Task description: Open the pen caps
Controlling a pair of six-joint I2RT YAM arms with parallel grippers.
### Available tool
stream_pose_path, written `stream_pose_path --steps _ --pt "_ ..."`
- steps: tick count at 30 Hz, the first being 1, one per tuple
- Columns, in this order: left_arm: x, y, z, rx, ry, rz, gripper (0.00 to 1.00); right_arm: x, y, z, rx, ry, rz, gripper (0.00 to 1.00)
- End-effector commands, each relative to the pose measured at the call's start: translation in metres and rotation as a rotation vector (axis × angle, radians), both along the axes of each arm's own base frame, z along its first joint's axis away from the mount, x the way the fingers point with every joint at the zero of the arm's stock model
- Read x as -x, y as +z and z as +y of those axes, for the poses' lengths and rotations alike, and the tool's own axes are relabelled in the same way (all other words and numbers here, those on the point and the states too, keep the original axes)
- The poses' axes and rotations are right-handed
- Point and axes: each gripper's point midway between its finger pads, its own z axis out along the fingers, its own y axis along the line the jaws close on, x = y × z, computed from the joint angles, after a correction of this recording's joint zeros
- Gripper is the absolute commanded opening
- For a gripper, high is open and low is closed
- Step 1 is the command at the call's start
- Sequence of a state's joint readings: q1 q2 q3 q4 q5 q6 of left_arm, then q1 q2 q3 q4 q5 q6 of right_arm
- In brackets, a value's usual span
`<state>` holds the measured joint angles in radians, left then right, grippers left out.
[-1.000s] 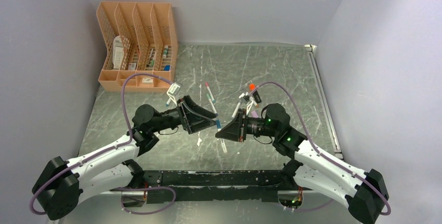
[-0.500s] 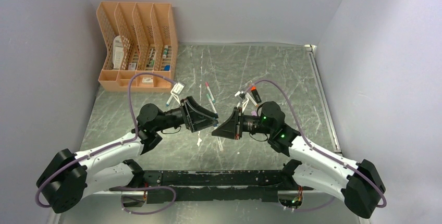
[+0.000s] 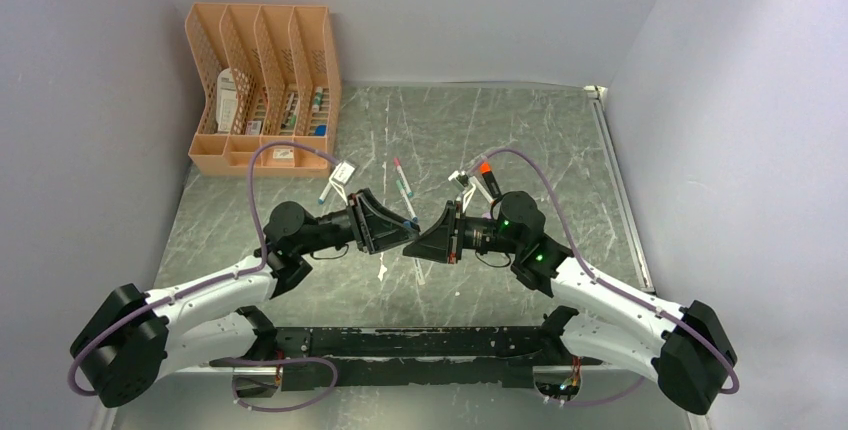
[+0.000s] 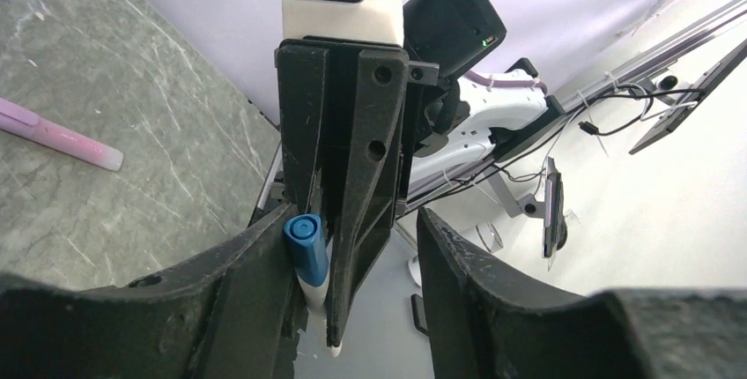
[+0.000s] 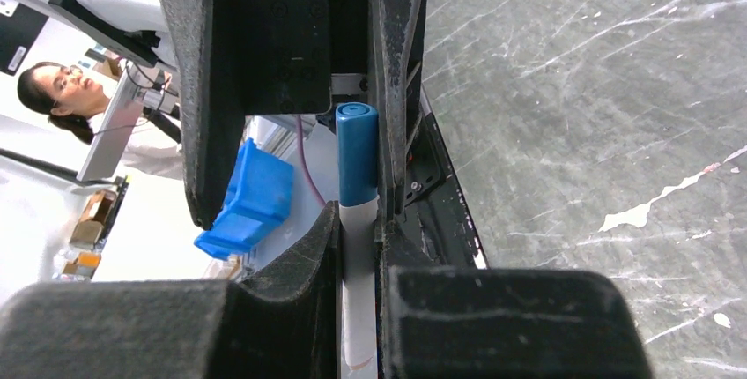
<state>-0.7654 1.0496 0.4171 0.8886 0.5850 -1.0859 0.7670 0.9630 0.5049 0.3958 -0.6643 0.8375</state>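
The two arms meet tip to tip over the middle of the tabletop (image 3: 520, 140). The right hand (image 5: 357, 220) is closed narrow on a white barrel (image 5: 357, 308), which sits tight between its two fingers. The blue cap (image 5: 357, 154) is seated on the end of that barrel and sticks out past the right fingertips, off the tabletop.

The left hand (image 4: 352, 229) is wide. Its two fingers (image 4: 220, 291) stand on either side of the cap with a broad gap between them. In the left wrist view the cap lies right against one of those fingers, well apart from the other. I cannot tell whether it touches.

From above, the cap shows only as a small blue spot where the two hands meet.

An orange cap (image 3: 485, 167) lies on the tabletop just beyond the right arm's wrist. A loose pen (image 3: 403, 185) lies beyond the two hands, and a pink pen (image 4: 57, 137) lies flat on the marble. An orange rack (image 3: 265, 90) stands at the far left corner.
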Motion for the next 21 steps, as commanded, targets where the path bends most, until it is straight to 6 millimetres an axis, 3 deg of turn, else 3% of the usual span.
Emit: stream_pose_path --steps 1,9,15,18,21 --pt "0.006 0.007 0.000 0.036 -0.012 -0.030 0.59 -0.006 0.020 0.001 -0.039 -0.018 -0.053 0.00" --pt "0.006 0.005 -0.003 0.026 -0.015 -0.031 0.34 -0.006 0.017 0.000 -0.032 -0.026 -0.046 0.00" --pt "0.006 0.004 -0.003 0.016 -0.012 -0.032 0.23 -0.005 0.015 -0.001 -0.031 -0.027 -0.043 0.00" --pt "0.006 0.003 -0.005 0.000 -0.012 -0.031 0.07 -0.005 0.013 -0.002 -0.023 -0.033 -0.035 0.00" --pt "0.004 -0.001 -0.007 -0.013 -0.008 -0.021 0.07 -0.008 0.009 -0.003 -0.004 -0.051 -0.029 0.00"
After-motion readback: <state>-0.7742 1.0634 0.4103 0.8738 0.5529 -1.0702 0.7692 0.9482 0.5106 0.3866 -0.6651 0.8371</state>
